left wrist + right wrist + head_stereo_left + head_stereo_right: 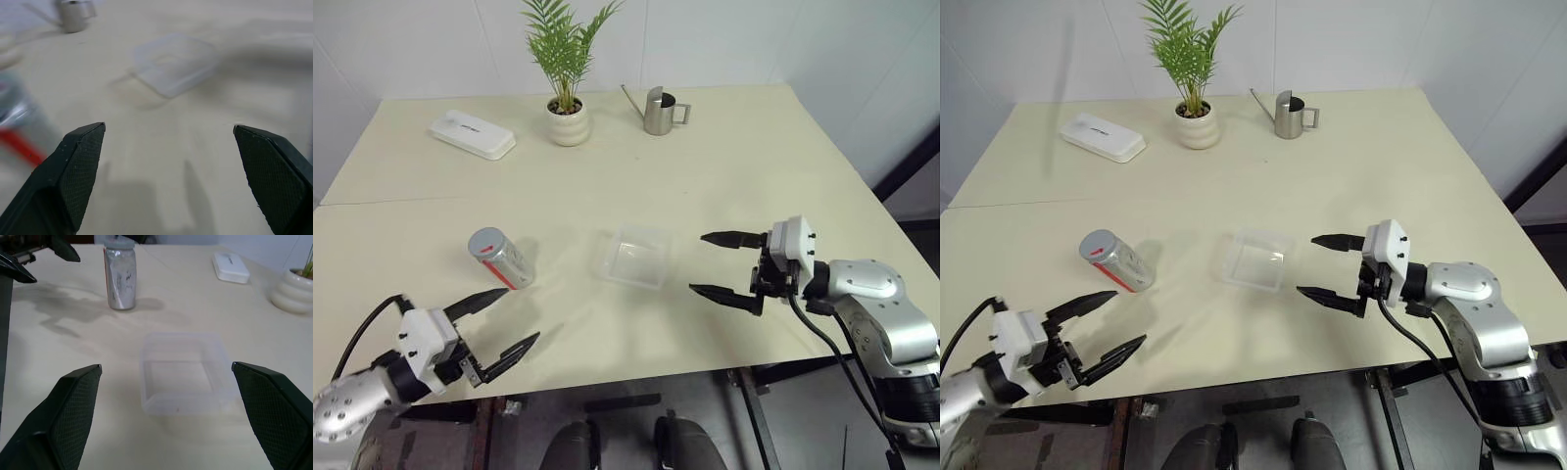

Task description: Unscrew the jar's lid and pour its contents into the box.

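Observation:
The silvery jar (504,261) with a red streak stands upright on the table, left of centre, and the grey lid (487,242) sits on top of it. The clear plastic box (633,257) rests at the table's middle, to the jar's right. My left gripper (523,313) is open and holds nothing. It hovers near the front edge, just in front of the jar and apart from it. My right gripper (697,262) is also open and holds nothing. It is level and points left at the box from a short gap. The right wrist view looks over the box (183,372) to the jar (120,279).
At the back of the table stand a flat white case (472,134), a potted plant (569,119) and a steel watering can (658,111). The table's front edge (636,377) runs just beneath both grippers. A seam crosses the tabletop on the left.

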